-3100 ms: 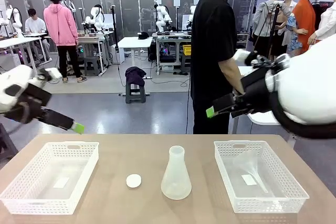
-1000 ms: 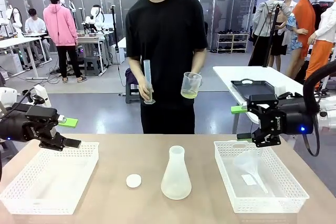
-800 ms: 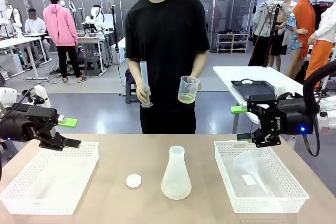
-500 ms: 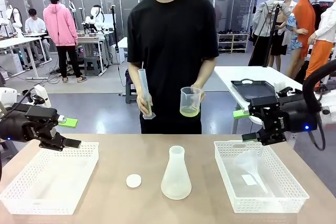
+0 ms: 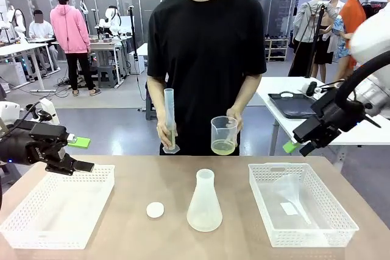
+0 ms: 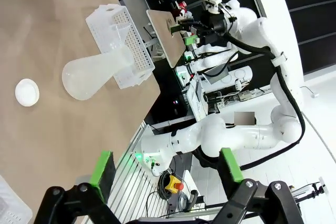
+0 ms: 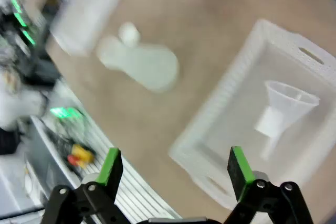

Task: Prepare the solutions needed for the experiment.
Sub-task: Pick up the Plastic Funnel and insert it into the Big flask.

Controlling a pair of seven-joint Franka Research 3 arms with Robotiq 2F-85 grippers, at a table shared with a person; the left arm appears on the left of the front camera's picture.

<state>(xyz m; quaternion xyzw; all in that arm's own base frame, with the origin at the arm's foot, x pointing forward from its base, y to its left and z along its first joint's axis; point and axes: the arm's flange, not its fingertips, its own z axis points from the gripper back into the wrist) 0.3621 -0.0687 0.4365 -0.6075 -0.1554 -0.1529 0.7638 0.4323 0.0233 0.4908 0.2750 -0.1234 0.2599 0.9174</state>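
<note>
Since half a second ago your right arm is swinging outward, so the right gripper (image 5: 297,148) is now hanging above the far rim of the right basket (image 5: 314,242), right of its middle. Its jaws are standing spread wide with nothing between them, as the right wrist view is also showing you. The person is also standing closer to the table, with both hands lower.

One hand (image 5: 234,117) is holding a clear beaker (image 5: 223,133) at the table's far edge, and the solution (image 5: 223,147) is sitting as a shallow pale yellow layer in its bottom. You cannot tell whether the beaker is touching the tabletop. The other hand (image 5: 164,133) is gripping a graduated cylinder (image 5: 170,111) upright beside it.

Your left gripper (image 5: 82,154) is hovering over the far left corner of the left basket (image 5: 79,169), fingers parted and empty. A conical flask (image 5: 204,202) is standing upright mid-table, with a white cap (image 5: 155,210) lying just to its left. A funnel (image 5: 291,194) is lying inside the right basket.
</note>
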